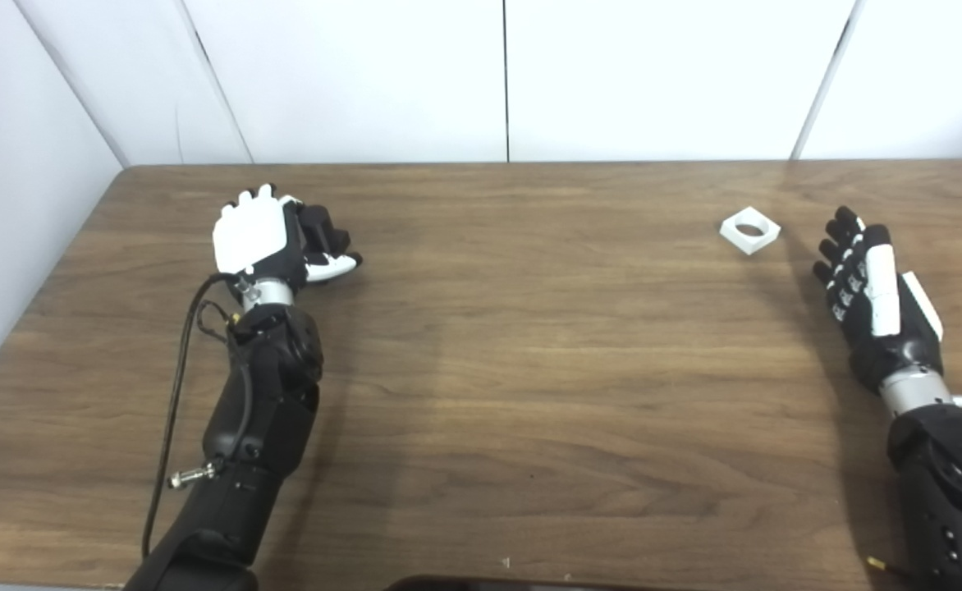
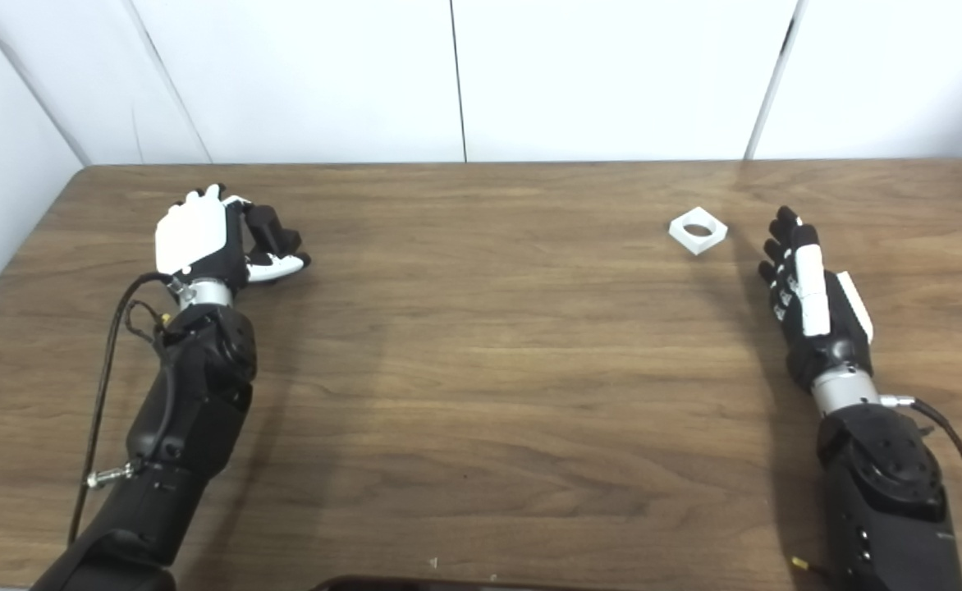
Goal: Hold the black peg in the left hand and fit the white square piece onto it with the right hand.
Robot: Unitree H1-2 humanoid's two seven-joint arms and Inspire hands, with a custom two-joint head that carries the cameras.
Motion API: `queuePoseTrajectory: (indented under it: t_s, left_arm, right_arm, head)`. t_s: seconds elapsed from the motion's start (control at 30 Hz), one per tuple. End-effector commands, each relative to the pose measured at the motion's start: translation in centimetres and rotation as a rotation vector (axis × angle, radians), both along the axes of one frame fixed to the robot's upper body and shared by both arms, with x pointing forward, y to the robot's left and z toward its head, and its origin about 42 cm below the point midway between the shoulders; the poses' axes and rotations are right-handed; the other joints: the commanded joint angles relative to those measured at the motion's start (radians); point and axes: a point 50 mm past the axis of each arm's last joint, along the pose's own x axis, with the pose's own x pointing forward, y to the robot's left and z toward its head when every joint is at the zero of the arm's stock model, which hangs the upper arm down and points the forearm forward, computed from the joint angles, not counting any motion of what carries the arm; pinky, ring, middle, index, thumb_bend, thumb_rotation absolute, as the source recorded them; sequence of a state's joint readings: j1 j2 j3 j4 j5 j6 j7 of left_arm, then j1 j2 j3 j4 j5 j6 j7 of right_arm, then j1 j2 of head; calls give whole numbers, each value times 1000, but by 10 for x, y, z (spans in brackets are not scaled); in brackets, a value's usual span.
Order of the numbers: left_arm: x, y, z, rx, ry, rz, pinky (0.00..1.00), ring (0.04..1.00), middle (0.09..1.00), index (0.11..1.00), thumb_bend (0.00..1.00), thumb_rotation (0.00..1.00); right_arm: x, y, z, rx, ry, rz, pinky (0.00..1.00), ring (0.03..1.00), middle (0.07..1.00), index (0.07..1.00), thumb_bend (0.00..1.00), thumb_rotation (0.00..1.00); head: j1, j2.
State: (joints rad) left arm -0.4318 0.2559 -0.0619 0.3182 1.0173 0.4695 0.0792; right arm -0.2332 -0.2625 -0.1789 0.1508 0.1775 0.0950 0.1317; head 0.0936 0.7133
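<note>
Beside the open right hand lies the white square piece, seemingly unmarked

This looks like a robotics lab or test cell rather than a home or shop. A plain wood-grain laminate table is boxed in at the back and on the left by bare white partition panels with dark seams between them, forming a screened-off bay. Nothing decorative or domestic is in sight. The black robot arms carry exposed black cables and metal connectors.
</note>
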Motion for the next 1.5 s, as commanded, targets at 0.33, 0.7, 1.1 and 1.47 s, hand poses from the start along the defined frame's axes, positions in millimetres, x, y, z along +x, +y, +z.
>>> queuePoseTrajectory:
  t_s: [0.33, 0.7, 1.1, 1.47]
  left_arm:
    - [12, 11, 29, 133, -60, 7, 1000, 1000, 949, 636, 838, 362]
    - [11, 13, 26, 146, -28, 24, 1000, 1000, 932, 580, 834, 322]
    - [13, 10, 21, 141, -18, 21, 1000, 1000, 921, 538, 824, 286]
    - [16, 10, 19, 112, -4, 23, 1000, 1000, 915, 516, 798, 235]
  right_arm:
    - [3, -9, 11, 3, -53, 0, 1000, 1000, 1000, 1000, 627, 1000]
    - [3, -12, 11, 12, -50, 7, 1000, 1000, 1000, 1000, 644, 1000]
    - [4, -13, 11, 6, -46, 7, 1000, 1000, 1000, 1000, 658, 1000]
    - [1, -12, 13, 6, -53, 11, 1000, 1000, 1000, 1000, 650, 1000]
  head:
    - [5, 5]
    - [9, 8]
    - [4, 7]
    - [-2, 4]
